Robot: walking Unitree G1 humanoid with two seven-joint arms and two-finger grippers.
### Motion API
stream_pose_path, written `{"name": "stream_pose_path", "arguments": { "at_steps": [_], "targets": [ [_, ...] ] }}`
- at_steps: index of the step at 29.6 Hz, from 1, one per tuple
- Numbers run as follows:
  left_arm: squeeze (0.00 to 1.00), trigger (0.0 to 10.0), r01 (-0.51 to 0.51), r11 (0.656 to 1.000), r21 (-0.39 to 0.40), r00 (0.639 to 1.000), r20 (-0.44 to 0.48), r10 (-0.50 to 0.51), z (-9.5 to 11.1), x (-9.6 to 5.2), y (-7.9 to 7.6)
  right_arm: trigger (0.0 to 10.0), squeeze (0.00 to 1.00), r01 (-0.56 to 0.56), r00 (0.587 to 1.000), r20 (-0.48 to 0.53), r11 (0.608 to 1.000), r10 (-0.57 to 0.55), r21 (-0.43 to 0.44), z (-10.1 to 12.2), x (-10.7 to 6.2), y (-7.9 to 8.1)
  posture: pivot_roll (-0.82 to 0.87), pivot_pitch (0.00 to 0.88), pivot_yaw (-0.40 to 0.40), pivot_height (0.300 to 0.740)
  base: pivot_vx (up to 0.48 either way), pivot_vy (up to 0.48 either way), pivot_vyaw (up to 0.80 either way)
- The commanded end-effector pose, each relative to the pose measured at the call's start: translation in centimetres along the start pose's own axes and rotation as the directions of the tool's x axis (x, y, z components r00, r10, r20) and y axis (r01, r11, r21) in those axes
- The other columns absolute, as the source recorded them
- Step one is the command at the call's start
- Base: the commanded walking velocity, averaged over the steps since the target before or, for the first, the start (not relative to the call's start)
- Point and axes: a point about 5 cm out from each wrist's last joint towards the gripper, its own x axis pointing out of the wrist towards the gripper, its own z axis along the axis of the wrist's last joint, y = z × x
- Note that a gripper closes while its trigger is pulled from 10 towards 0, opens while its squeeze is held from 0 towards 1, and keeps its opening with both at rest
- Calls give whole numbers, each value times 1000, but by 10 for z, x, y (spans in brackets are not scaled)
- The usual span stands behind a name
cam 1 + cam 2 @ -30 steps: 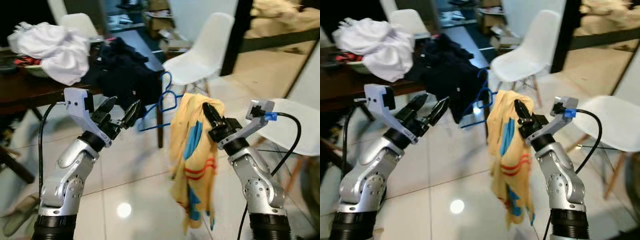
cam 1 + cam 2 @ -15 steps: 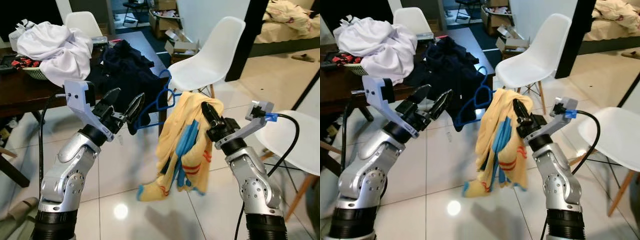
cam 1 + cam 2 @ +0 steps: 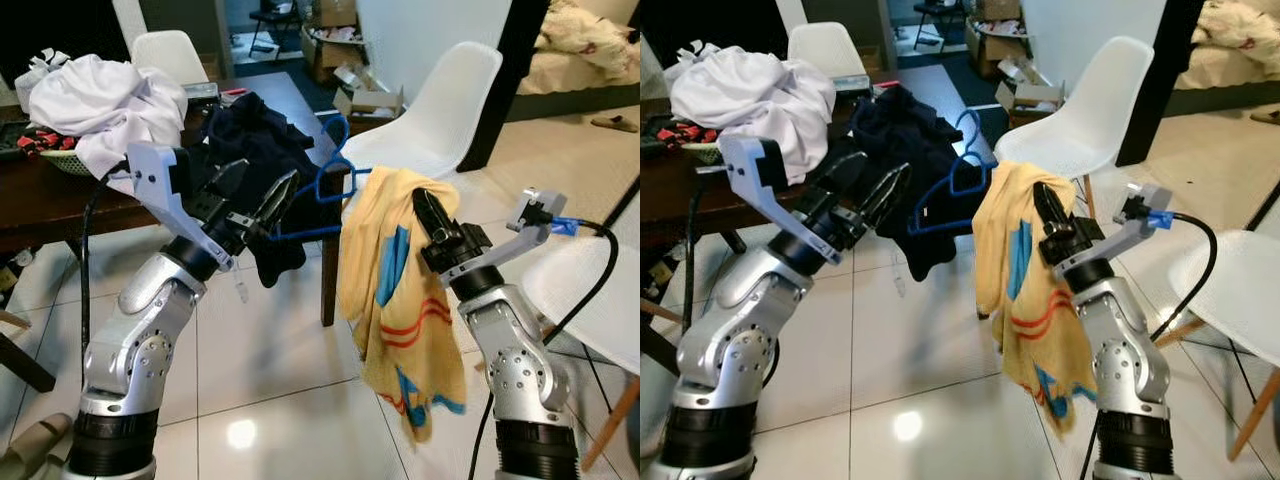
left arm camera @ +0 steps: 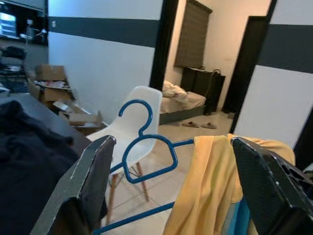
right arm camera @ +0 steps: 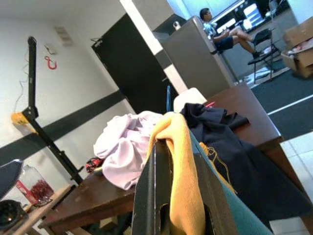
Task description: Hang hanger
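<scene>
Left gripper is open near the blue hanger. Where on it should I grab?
Probably the bare shoulder bar just below the hook of the blue hanger, coming in from the robot's left. That end is clear, while the yellow garment, pinched by the right gripper, covers the other. The left gripper already faces it with jaws apart.

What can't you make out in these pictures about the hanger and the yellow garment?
- Blue hanger: its right end is hidden under the yellow garment in the eye views.
- Right pincer: what its fingers clamp besides cloth is covered by the garment.
- Left pincer: whether it touches the hanger is unclear; the dark clothes sit behind it.
</scene>
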Motion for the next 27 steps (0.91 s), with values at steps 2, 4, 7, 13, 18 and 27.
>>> {"name": "stream_pose_path", "arguments": {
  "at_steps": [2,4,7,13,18,27],
  "targets": [
    [0,10000,3,1000,3,1000,1,-3,2,-1,1,10000,0,-69,997,41,998,68,2,7,7,14,-9,52,23,740,360,0,800],
    [0,10000,7,1000,1,1000,1,-7,1,-1,0,10000,0,-76,996,47,997,75,8,8,9,15,-9,52,23,740,358,0,800],
    [0,10000,12,1000,-3,1000,0,-12,1,0,-1,10000,0,-77,996,45,997,76,16,8,10,15,-8,47,24,740,360,0,0],
    [0,10000,23,1000,0,1000,-3,-23,0,1,-4,10000,0,-55,998,35,998,54,28,6,12,13,-6,43,23,740,369,0,0],
    [0,10000,15,1000,12,1000,-3,-15,2,1,-2,10000,0,-36,999,38,999,35,18,7,13,11,-6,43,23,740,387,0,0],
    [0,10000,13,999,41,1000,15,-14,12,3,4,10000,0,139,984,118,989,-133,-43,42,26,-17,-4,46,23,740,415,0,-444]
  ]
}}
